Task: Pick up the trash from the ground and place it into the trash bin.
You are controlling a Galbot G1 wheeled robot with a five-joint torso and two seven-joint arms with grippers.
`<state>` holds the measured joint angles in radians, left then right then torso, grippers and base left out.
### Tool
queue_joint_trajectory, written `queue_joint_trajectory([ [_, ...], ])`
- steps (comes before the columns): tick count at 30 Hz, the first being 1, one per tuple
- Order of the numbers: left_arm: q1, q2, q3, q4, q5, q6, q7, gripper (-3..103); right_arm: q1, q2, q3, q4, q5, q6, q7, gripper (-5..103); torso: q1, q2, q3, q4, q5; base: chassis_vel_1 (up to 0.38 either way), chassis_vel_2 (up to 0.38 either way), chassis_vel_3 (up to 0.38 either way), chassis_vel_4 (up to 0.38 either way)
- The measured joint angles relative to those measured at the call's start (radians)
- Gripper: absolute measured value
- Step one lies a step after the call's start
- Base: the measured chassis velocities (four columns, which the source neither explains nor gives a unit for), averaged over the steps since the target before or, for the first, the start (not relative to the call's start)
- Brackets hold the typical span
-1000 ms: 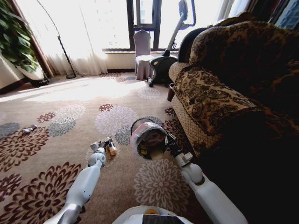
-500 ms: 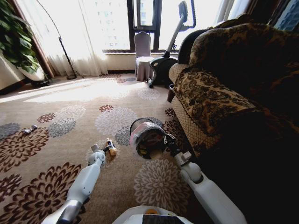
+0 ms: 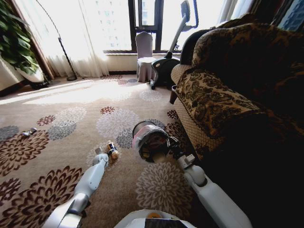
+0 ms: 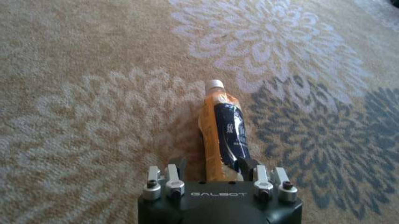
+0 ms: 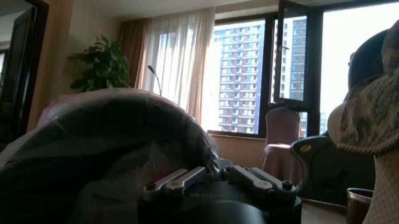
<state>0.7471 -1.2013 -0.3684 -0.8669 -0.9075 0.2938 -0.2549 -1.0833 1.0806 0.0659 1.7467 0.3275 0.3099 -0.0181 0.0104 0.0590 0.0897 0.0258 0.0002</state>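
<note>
Bottle (image 4: 223, 135): base end hidden behind left tool (image 4: 212, 173) housing; label print too blurred to read. In head view, bottle (image 3: 112, 150) too small to tell details. Trash bin (image 5: 93, 154): cut off by the picture's edge, rim partly hidden behind right tool (image 5: 215, 179); fingertips hidden. Small litter (image 3: 29, 131) far from the bin: too small to identify. Sofa (image 3: 237, 95) cut off beside the bin.

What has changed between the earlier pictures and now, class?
The left gripper has lowered to the carpet, its open fingers now straddling the base of the orange-labelled plastic bottle. The right gripper still holds the black bag-lined trash bin tilted. The bottle stayed put.
</note>
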Motion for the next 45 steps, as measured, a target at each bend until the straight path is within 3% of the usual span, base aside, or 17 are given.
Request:
queue_joint_trajectory([
  [2, -0.002, -0.001, 0.000, 0.003, 0.001, -0.001, 0.003, 60, -0.001, 0.000, 0.000, 0.000, 0.000, 0.000, 0.000, 0, 0.000, 0.000, 0.000, 0.0000, 0.0001, 0.000, 0.000, 0.000, 0.000],
  [3, -0.003, -0.001, 0.000, 0.008, 0.002, -0.004, 0.007, 49, -0.001, -0.001, 0.000, 0.002, 0.001, 0.000, 0.000, 0, 0.000, 0.000, 0.000, 0.0001, 0.0000, 0.000, 0.000, 0.000, 0.000],
  [5, -0.003, -0.001, 0.000, 0.009, 0.003, -0.004, 0.010, 49, -0.002, -0.001, 0.001, 0.002, 0.001, 0.000, 0.000, 0, 0.000, 0.000, 0.000, 0.0001, 0.0000, 0.000, 0.000, 0.000, 0.000],
  [9, -0.003, -0.002, -0.001, 0.022, 0.009, -0.010, 0.032, 28, -0.001, -0.002, 0.001, 0.003, 0.003, 0.000, 0.000, 0, 0.000, 0.000, 0.000, 0.0001, 0.0002, 0.000, 0.000, 0.000, 0.000],
  [12, -0.003, -0.005, -0.003, 0.026, 0.011, -0.015, 0.038, 23, -0.002, -0.002, 0.001, 0.003, 0.003, 0.000, 0.000, 0, 0.000, 0.000, 0.000, 0.0002, 0.0002, 0.000, 0.000, 0.000, 0.000],
  [15, 0.007, -0.007, -0.004, 0.020, 0.012, -0.018, 0.042, 7, -0.005, -0.002, 0.004, 0.004, 0.002, 0.000, 0.000, 0, 0.000, 0.000, 0.000, 0.0002, 0.0003, 0.000, 0.000, 0.000, 0.000],
  [17, 0.011, -0.007, -0.004, 0.015, 0.011, -0.018, 0.041, 7, -0.006, -0.001, 0.005, 0.004, 0.002, 0.000, 0.000, 0, 0.000, 0.000, 0.000, 0.0002, 0.0003, 0.000, 0.000, 0.000, 0.000],
  [18, 0.018, -0.007, -0.004, 0.009, 0.010, -0.018, 0.041, 2, -0.006, -0.001, 0.006, 0.004, 0.002, 0.000, 0.000, 0, 0.000, 0.000, 0.000, 0.0003, 0.0002, 0.000, 0.000, 0.000, 0.000],
  [20, 0.024, -0.006, -0.004, 0.004, 0.008, -0.019, 0.046, 12, -0.006, -0.001, 0.006, 0.004, 0.003, 0.000, 0.000, 0, 0.000, 0.000, 0.000, 0.0003, 0.0004, 0.000, 0.000, 0.000, 0.000],
  [24, 0.026, -0.003, -0.004, 0.000, 0.005, -0.021, 0.055, 23, -0.006, 0.000, 0.006, 0.004, 0.003, 0.000, 0.000, 0, 0.000, 0.000, 0.000, 0.0002, -0.0002, 0.000, 0.000, 0.000, 0.000],
  [27, 0.035, 0.004, -0.003, -0.034, -0.014, -0.009, 0.051, 39, -0.006, 0.000, 0.006, 0.002, 0.003, 0.000, 0.000, 0, 0.000, 0.000, 0.000, -0.0003, -0.0015, 0.000, 0.000, 0.000, 0.000],
  [31, 0.040, 0.015, 0.001, -0.057, -0.025, 0.002, 0.049, 49, -0.005, 0.000, 0.004, 0.000, 0.003, 0.000, 0.000, 0, 0.000, 0.000, 0.000, -0.0002, -0.0009, 0.000, 0.000, 0.000, 0.000],
  [38, -0.038, -0.001, 0.014, 0.024, -0.030, 0.003, 0.062, 82, -0.001, 0.003, -0.003, -0.005, 0.002, 0.000, 0.000, 0, 0.000, 0.000, 0.000, -0.0002, -0.0005, 0.000, 0.000, 0.000, 0.000],
  [39, -0.038, -0.001, 0.014, 0.024, -0.030, 0.003, 0.062, 82, -0.001, 0.003, -0.003, -0.005, 0.002, 0.000, 0.000, 0, 0.000, 0.000, 0.000, -0.0002, -0.0005, 0.000, 0.000, 0.000, 0.000],
  [41, -0.054, -0.019, 0.015, 0.054, -0.028, 0.001, 0.066, 93, -0.003, 0.004, -0.003, -0.006, 0.002, 0.000, 0.000, 0, 0.000, 0.000, 0.000, -0.0001, -0.0004, 0.000, 0.000, 0.000, 0.000],
  [43, -0.059, -0.025, 0.015, 0.065, -0.026, 0.000, 0.069, 93, -0.003, 0.003, -0.003, -0.006, 0.002, 0.000, 0.000, 0, 0.000, 0.000, 0.000, 0.0001, -0.0004, 0.000, 0.000, 0.000, 0.000],
  [45, -0.075, -0.040, 0.011, 0.109, -0.015, -0.010, 0.092, 102, -0.003, 0.002, -0.001, -0.006, 0.003, 0.000, 0.000, 0, 0.000, 0.000, 0.000, 0.0001, -0.0005, 0.000, 0.000, 0.000, 0.000],
])
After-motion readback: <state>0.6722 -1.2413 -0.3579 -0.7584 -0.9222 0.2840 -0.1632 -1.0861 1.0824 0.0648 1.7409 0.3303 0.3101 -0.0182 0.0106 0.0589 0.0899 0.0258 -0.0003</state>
